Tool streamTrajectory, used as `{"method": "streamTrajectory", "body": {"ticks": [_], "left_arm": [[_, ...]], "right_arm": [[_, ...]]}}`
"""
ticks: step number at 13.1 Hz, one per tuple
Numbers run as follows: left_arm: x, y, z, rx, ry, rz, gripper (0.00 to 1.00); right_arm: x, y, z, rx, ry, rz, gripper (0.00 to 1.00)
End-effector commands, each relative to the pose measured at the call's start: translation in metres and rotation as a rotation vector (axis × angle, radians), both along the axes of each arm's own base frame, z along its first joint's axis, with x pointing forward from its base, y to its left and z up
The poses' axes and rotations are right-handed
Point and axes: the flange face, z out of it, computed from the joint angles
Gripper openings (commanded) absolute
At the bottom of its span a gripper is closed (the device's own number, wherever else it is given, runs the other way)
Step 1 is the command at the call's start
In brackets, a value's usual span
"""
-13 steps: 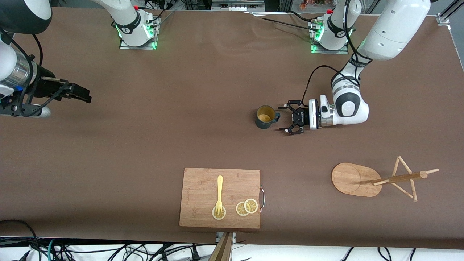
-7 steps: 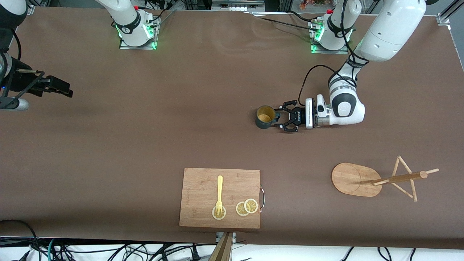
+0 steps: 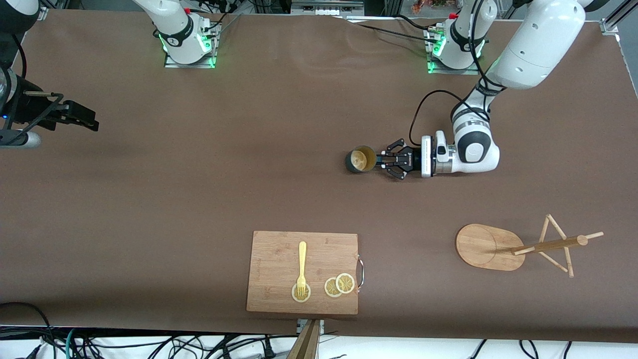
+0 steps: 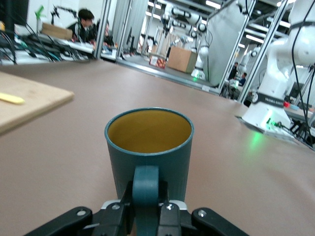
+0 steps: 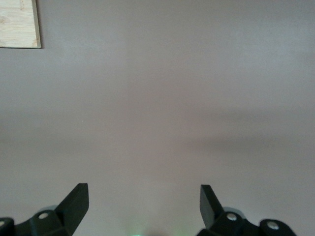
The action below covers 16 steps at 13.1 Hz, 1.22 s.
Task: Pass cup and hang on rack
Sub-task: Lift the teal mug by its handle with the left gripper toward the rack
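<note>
now cup (image 4: 149, 147) handle pinched between left gripper (image 3: 383, 160) jaws

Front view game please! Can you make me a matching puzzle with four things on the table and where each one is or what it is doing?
Things:
1. cup
2. rack
3. fork
4. right gripper

States:
A. lying on the cutting board, tines on a lemon slice
B. open, over bare table at the right arm's end
C. handle pinched by the left gripper
D. standing near the left arm's end, no cup on its pegs

Pairs: 1-C, 2-D, 3-A, 4-B
</note>
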Motion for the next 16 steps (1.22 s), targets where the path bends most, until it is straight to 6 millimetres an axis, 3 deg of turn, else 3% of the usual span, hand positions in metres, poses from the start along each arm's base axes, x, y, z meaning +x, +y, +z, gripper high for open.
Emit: {"method": "streamTrajectory", "body": {"ticks": [1,3,5,10,12,14,16], "left_arm": [[0.028,0.034,0.027,-0.088,0.039,0.042,0.00],[0.039,0.066,0.052,-0.032,0.106,0.025,0.00],[0.044,0.108,0.075,0.042,0.142,0.017,0.00],[0.023,0.222,0.078,0.084,0.258,0.044,0.00],[0.023,0.265,0.090,0.078,0.338,0.079,0.00],[0.034,0.306,0.111,0.083,0.447,0.088,0.00],[0.052,0.330,0.134,0.081,0.544,0.090,0.00]], "right_arm": [[-0.005,-0.002,0.011,-0.015,-0.015,0.015,1.00],[-0.004,-0.004,0.023,-0.014,-0.039,0.006,1.00],[0.007,0.004,-0.001,-0.019,0.003,0.016,1.00],[0.008,0.006,0.002,-0.019,-0.012,0.013,1.00],[0.008,0.007,0.001,-0.019,-0.017,0.016,1.00],[0.009,0.007,0.001,-0.016,-0.020,0.014,1.00],[0.009,0.006,0.001,-0.014,-0.020,0.013,1.00]]}}
